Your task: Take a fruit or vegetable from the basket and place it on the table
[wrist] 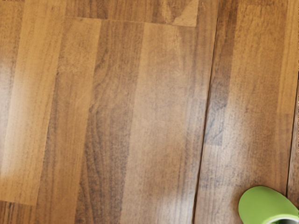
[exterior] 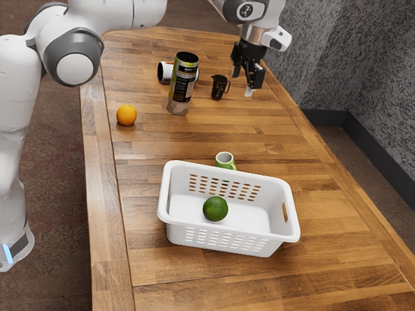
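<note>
Mottled grey wall (exterior: 382,58) closes off the upper right of the exterior view, above a dark skirting board (exterior: 379,146) and a brown floor (exterior: 48,136). The job looks to be at the approach, with the pick not yet made: the claw (exterior: 242,83) hangs at the upper right, its fingers apart and nothing between them, well away from the basket (exterior: 230,243) at the lower centre. The round green fruit (exterior: 215,208) lies inside that basket, on its bottom. The next move calls for the arm (exterior: 117,14) to carry the claw over the basket, line it up with the fruit and go down between the walls; a low pass could catch the rim. Smooth and round, the fruit may roll if gripped off-centre. Striped wooden planks make up the worktop (exterior: 149,146), with bare wood beside the basket for setting down. An orange (exterior: 126,115) sits at the upper left; a tall can (exterior: 183,83), a white mug (exterior: 165,72) and a black jug (exterior: 219,87) stand or lie across the top; a green mug (exterior: 224,159) is just beyond the basket.

Over in the wrist view, planks and dark seams run up the frame, with a glossy sheen at the left and what is probably the same green mug at the lower right.
</note>
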Controlling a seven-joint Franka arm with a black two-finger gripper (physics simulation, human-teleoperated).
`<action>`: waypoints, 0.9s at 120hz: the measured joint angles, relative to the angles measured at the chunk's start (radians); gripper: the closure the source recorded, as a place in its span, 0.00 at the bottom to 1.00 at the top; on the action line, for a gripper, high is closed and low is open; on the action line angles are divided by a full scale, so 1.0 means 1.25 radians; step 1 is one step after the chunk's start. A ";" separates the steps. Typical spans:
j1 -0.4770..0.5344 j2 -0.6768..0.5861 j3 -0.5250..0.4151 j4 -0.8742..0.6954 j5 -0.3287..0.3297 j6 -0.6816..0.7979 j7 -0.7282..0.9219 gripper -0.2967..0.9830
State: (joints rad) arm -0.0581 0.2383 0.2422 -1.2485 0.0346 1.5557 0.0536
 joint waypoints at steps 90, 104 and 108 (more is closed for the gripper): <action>-0.342 -0.051 0.001 -0.017 0.047 0.006 -0.019 0.23; -0.420 -0.041 0.007 -0.049 0.084 0.002 -0.083 0.23; -0.413 -0.045 0.008 -0.055 0.074 -0.004 -0.117 0.23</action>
State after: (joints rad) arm -0.5740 0.1819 0.2525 -1.3168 0.1273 1.5512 -0.0929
